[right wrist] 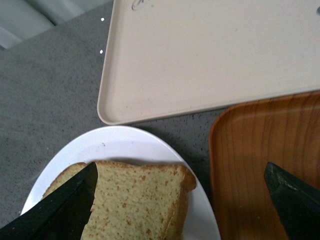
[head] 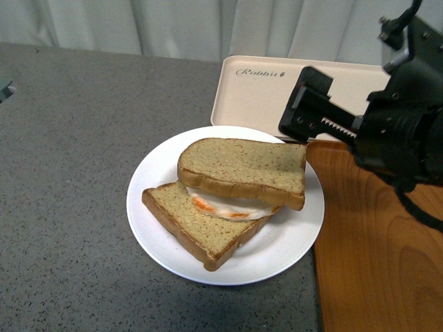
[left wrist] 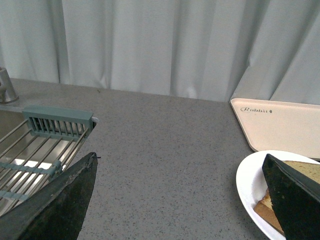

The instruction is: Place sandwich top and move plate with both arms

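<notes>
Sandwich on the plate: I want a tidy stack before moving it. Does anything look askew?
Yes. The sandwich top lies rotated and shifted toward the back-right of the bottom slice, so that slice's near-left part and the fried egg stick out. Nothing is spilled on the plate.

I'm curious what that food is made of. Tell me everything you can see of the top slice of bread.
The sandwich top is a tan-brown, speckled slice with a darker crust, and it looks spongy. It lies skewed on the fried egg, which rests on the lower slice, all on the white plate. Its corners do not line up with those of the lower slice. The open right gripper hangs over its corner nearest the trays without gripping it.
</notes>
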You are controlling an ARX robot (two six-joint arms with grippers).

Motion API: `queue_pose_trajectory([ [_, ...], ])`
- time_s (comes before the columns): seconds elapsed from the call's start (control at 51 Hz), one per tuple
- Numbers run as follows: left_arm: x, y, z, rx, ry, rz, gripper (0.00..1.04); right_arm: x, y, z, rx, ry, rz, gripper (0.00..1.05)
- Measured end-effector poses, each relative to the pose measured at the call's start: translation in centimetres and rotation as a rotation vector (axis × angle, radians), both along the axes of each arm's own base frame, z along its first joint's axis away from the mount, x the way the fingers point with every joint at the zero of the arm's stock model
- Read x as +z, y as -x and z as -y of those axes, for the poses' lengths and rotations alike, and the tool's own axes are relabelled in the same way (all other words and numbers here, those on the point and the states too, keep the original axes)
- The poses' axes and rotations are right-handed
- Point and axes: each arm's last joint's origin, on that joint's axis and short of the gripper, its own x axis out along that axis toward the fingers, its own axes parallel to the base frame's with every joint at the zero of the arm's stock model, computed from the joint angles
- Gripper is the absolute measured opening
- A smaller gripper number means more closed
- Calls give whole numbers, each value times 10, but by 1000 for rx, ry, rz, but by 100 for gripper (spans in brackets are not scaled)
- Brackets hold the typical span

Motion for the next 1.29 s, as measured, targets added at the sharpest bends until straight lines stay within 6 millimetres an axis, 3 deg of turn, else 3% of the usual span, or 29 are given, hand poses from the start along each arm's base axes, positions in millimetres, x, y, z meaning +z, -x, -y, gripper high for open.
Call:
queue_pose_trajectory([
  [0.098, 0, 0, 0, 0, 0, 0, 98, 14, 3, 12, -6, 7, 45, 95],
  [0.196, 0, 0, 0, 0, 0, 0, 98, 17, 14, 31, -133, 168, 314, 82],
  [0.314, 0, 0, 0, 3, 0, 0, 98, 41, 68, 85, -164, 369, 551, 57],
  [0.412, 0, 0, 0, 0, 0, 0, 98, 44, 104, 110, -146, 413, 557, 41],
  [0.549, 0, 0, 0, 0, 0, 0, 98, 33, 146, 121, -152, 450, 477, 22],
  [0.647, 0, 0, 0, 1, 0, 1, 98, 45, 179, 121, -144, 456, 526, 1],
  [0.725, 0, 0, 0, 3, 0, 2, 98, 50, 194, 121, -161, 456, 596, 1],
  [1.137, 0, 0, 0, 2, 0, 2, 98, 52, 196, 121, -166, 455, 619, 1],
  [1.235, 0, 0, 0, 1, 0, 2, 98, 52, 196, 121, -166, 457, 619, 13],
  [1.294, 0, 0, 0, 0, 0, 2, 98, 52, 196, 121, -166, 456, 619, 27],
])
